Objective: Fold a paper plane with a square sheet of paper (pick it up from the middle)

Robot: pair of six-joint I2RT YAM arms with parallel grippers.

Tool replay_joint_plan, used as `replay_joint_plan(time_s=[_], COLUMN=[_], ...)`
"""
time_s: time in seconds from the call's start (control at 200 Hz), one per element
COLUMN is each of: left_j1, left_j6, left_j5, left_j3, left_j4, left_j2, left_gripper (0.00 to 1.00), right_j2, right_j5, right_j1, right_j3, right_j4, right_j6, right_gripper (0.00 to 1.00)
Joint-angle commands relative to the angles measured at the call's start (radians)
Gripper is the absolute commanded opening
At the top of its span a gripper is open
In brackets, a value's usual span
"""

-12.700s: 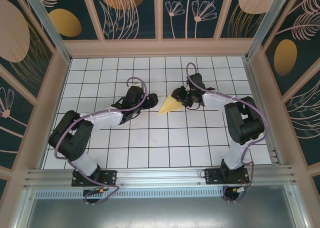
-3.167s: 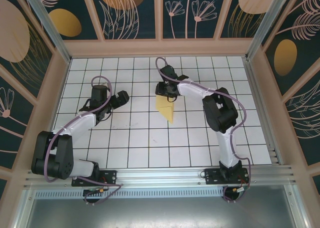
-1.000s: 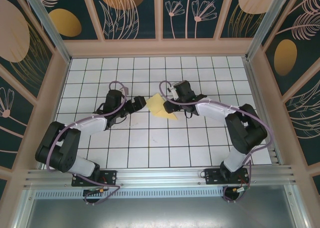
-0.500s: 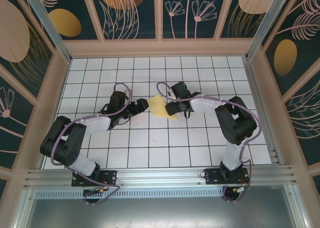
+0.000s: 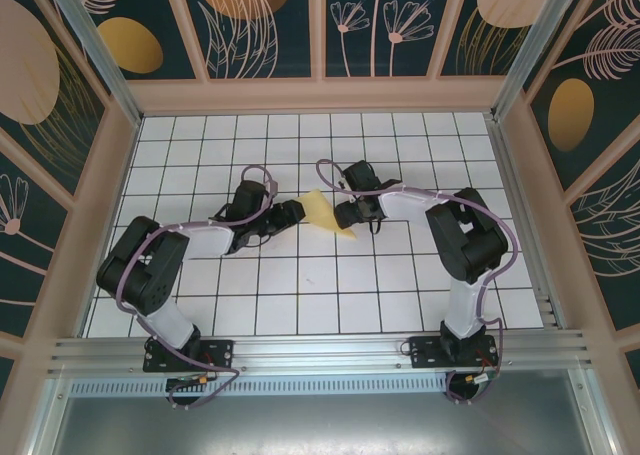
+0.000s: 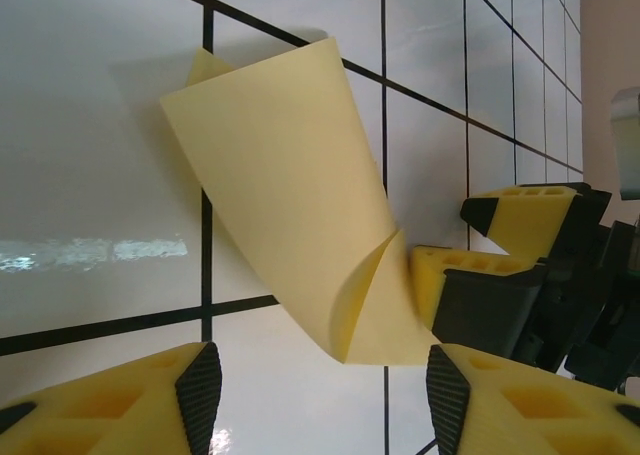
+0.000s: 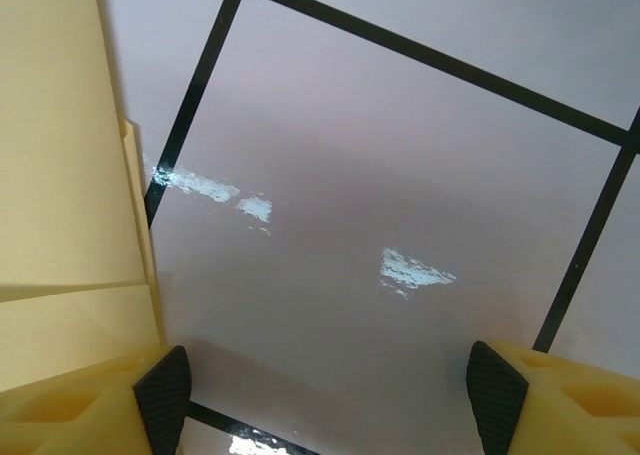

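The pale yellow sheet of paper (image 5: 322, 211) lies folded into a tapering wedge on the white grid table (image 5: 300, 285), between my two grippers. In the left wrist view the paper (image 6: 290, 195) has a loose curled flap, and its near corner stops just short of my left gripper (image 6: 322, 395), whose jaws stand open around bare tile. My right gripper (image 6: 520, 265) sits against the paper's right edge. In the right wrist view the paper (image 7: 60, 175) lies outside the left finger, and the right gripper (image 7: 330, 400) is open over bare tile. From above, the left gripper (image 5: 293, 214) and right gripper (image 5: 345, 215) flank the paper.
Wooden frame walls (image 5: 120, 175) enclose the table on three sides, with a metal rail (image 5: 320, 355) along the near edge. Both arms reach inward towards the middle of the grid.
My left gripper has slid right up to the paper's corner and its jaws have narrowed. The right gripper has shifted slightly, and the paper now lies flatter.
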Motion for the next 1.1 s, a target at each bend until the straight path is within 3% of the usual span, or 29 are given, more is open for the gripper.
replay_joint_plan(time_s=[0.0,0.35,0.55,0.751,1.091], left_j1=[-0.012,-0.02,-0.021,-0.022,-0.022], left_j6=[-0.033,-0.08,-0.1,-0.101,-0.066], left_j5=[0.028,0.071,0.082,0.076,-0.002], left_j3=[0.028,0.053,0.066,0.08,0.064], left_j4=[0.036,0.106,0.139,0.14,0.054], left_j2=[0.026,0.108,0.133,0.152,0.11], left_gripper=[0.58,0.56,0.45,0.33,0.42], right_j2=[0.017,0.016,0.002,-0.063,-0.036], right_j5=[-0.008,-0.032,-0.035,-0.114,-0.118], right_j1=[-0.007,-0.012,-0.015,-0.023,-0.024], right_j3=[0.024,0.018,0.01,-0.028,-0.036], right_j4=[-0.041,-0.032,-0.013,0.051,0.045], right_j6=[0.019,0.027,0.032,0.046,0.029], right_gripper=[0.76,0.76,0.76,0.76,0.75])
